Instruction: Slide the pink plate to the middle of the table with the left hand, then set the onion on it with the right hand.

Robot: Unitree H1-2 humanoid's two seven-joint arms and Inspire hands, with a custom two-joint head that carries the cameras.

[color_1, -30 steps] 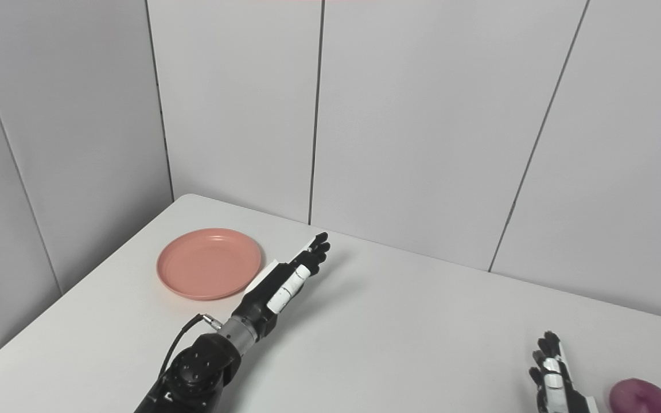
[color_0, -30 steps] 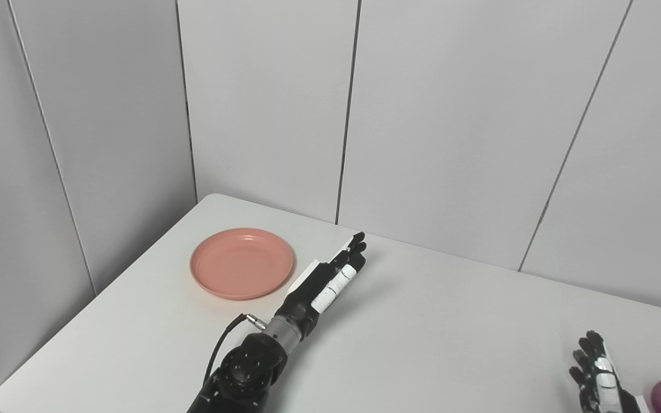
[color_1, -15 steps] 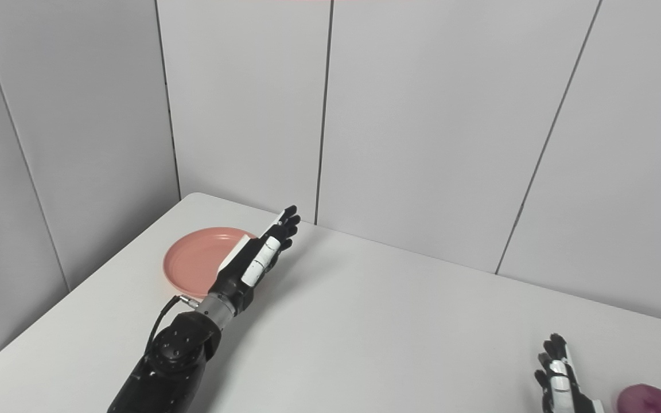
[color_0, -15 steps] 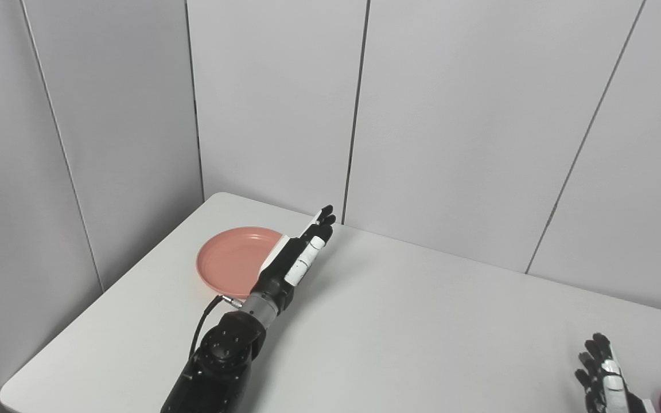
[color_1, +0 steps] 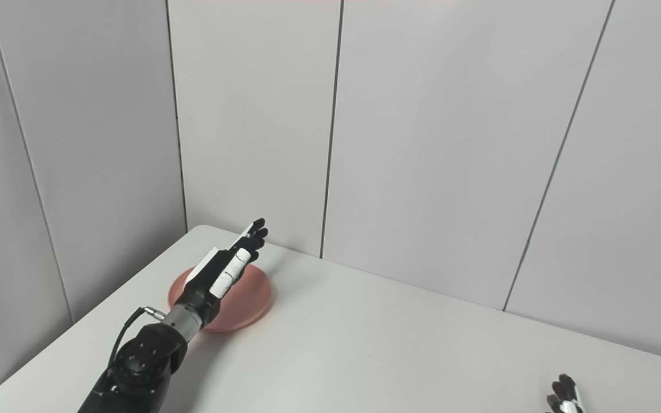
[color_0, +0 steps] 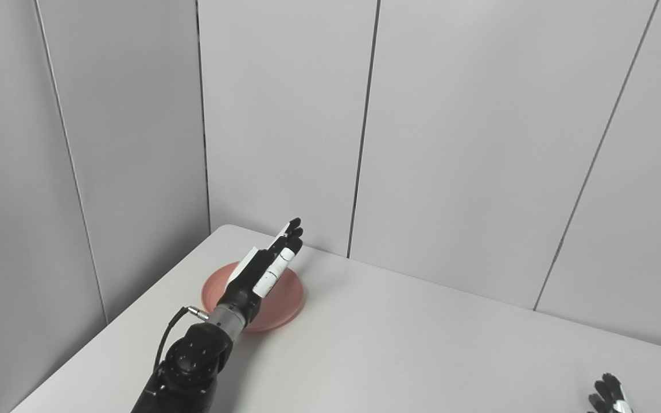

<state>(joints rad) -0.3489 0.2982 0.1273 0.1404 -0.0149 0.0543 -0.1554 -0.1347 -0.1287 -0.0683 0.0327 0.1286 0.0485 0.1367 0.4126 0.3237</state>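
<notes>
The pink plate is round and shallow with a low raised rim, salmon in tone; it lies flat on the white table at the far left, near the back corner; its middle is partly hidden.

Left hand and forearm are covering the middle of the pink plate, so contact between them can't be judged. Right hand is getting cut off by the bottom edge near the table's right side; only fingertips are showing, pose unreadable. Left arm is running off the bottom edge too.
</notes>
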